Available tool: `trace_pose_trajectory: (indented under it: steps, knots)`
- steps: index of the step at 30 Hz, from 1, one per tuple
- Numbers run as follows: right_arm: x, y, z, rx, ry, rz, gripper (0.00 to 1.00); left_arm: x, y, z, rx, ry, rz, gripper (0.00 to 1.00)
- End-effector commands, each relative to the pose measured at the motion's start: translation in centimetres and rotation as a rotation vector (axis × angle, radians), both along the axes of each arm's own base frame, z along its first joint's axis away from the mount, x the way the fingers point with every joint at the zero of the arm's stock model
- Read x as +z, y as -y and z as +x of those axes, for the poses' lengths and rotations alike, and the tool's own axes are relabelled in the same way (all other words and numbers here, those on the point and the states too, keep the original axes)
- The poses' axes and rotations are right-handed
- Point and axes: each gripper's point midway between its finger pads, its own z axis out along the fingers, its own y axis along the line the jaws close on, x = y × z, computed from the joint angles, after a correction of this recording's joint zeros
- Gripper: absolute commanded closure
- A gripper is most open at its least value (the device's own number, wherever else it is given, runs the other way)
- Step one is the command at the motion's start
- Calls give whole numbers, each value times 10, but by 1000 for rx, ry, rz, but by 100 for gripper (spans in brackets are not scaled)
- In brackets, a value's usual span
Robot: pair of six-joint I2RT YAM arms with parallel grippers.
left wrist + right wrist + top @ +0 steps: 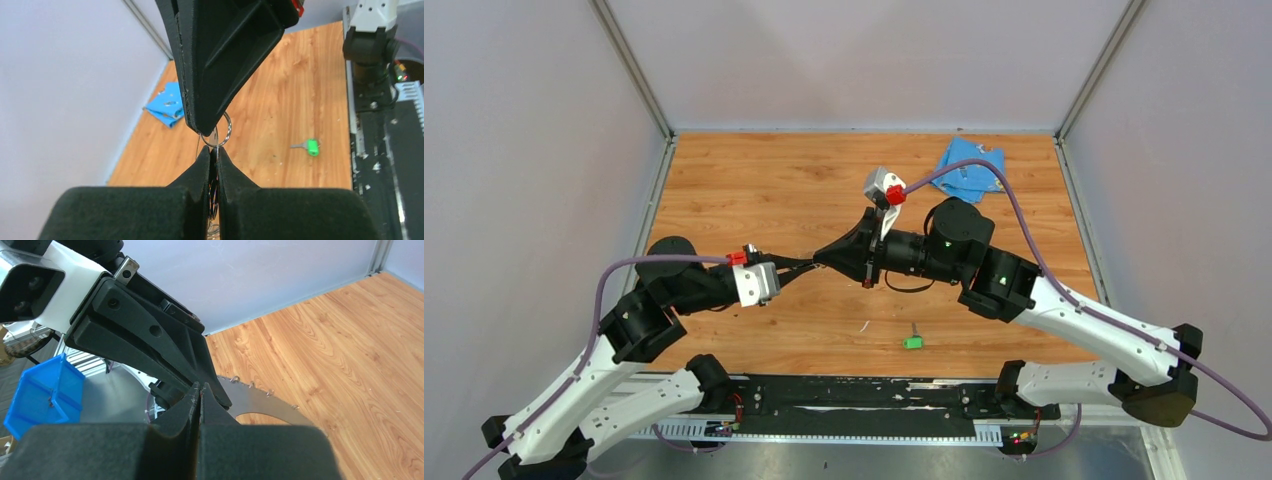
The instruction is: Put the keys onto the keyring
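Note:
Above the middle of the table my left gripper (807, 263) and right gripper (821, 258) meet tip to tip. In the left wrist view the left gripper (213, 150) is shut on a thin, curved grey metal piece, seen edge-on, with small rings along its edge. The piece reaches into a round metal keyring (229, 131), which hangs from the shut right gripper (202, 127) above. The right wrist view shows the right gripper (200, 386) shut, with the ring hidden. The green-headed key (912, 342) (312, 147) lies loose on the wood.
A light-blue cloth (971, 168) (167, 105) lies crumpled at the far right corner. A tiny white scrap (864, 325) sits left of the green key. Off the table, the right wrist view shows a blue bin (42, 395) and a grey metal plate (260, 402).

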Motion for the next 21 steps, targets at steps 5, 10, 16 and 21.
trace_pose_trajectory:
  steps: [5, 10, 16, 21]
  knots:
    - [18, 6, -25, 103, 38, 48, 97, 30, -8, 1, -19, 334, 55, 100]
    - [17, 7, -31, 139, 46, 15, 85, 38, -12, 1, -28, 521, 86, 100]
    - [30, 11, -33, 147, 78, 31, 64, 38, -13, -2, -40, 661, 102, 100]
    - [44, 30, -27, 67, 127, 63, 50, 49, -17, 2, 7, 730, 77, 100]
